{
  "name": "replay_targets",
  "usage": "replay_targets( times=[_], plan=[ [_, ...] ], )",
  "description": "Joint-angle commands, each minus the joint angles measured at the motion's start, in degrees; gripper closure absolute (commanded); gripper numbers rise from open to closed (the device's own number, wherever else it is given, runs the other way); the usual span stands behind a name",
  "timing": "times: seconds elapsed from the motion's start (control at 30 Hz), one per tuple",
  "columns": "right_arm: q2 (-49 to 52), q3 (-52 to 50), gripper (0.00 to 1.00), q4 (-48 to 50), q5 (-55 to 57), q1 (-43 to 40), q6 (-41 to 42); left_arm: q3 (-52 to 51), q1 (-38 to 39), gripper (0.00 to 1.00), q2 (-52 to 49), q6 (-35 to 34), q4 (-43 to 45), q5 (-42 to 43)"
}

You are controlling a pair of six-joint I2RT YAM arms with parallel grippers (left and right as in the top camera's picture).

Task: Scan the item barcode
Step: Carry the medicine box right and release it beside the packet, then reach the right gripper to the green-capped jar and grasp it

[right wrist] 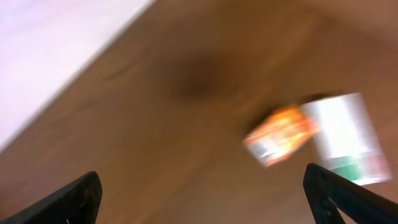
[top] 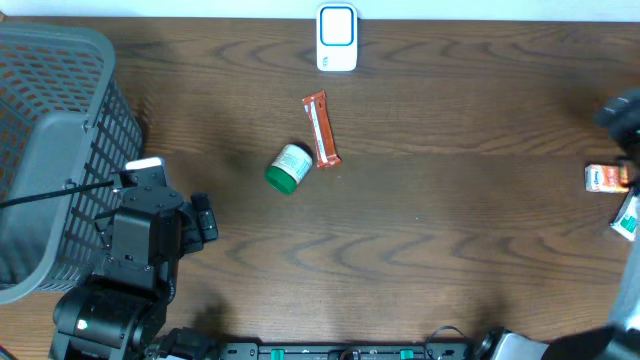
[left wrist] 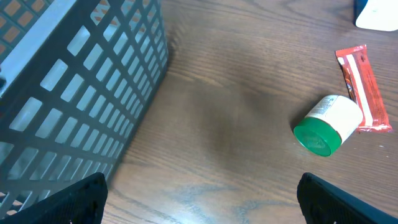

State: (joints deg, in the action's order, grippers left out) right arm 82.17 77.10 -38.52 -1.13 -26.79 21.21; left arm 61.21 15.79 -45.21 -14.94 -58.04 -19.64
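Overhead, the green-capped bottle (top: 288, 168) and red snack bar (top: 320, 128) lie side by side on the tabletop, on the robot's side of the scanner (top: 337, 38). The bar's long axis points toward the scanner. The left claw (left wrist: 199, 202), fingers apart and empty, looks nearer than the right claw (right wrist: 202, 199), likewise apart and empty. No label is readable.

Even soft lighting, faint shadows, right wrist view heavily motion-blurred

Open tabletop (top: 420, 230) between basket (top: 60, 120) and bottle (top: 290, 168)
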Motion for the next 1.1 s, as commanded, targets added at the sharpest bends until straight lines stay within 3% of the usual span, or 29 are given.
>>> replay_targets(
  times=[0.0,0.23,0.43,0.63,1.07],
  plan=[
    [-0.11,-0.28,0.01,-3.56,-10.08,9.66,5.11,0.52,-0.31,0.02,0.24,0.74,0.0,-0.5],
    [3.93,-0.74,0.01,-6.8,-9.4,35.43,3.93,0.52,-0.31,0.02,0.24,0.74,0.0,-0.5],
    [13.0,-0.72,0.01,-2.21,-0.5,51.76,-8.02,0.52,-0.31,0.02,0.26,0.74,0.0,-0.5],
    [21.16,-0.7,0.01,-0.28,-5.2,57.57,-18.45,0.52,-0.31,0.02,0.24,0.74,0.0,-0.5],
    [22.75,-0.07,0.01,8.68,-4.44,63.32,-21.77,0.52,-0.31,0.02,0.24,0.74,0.0,-0.5]
  ],
)
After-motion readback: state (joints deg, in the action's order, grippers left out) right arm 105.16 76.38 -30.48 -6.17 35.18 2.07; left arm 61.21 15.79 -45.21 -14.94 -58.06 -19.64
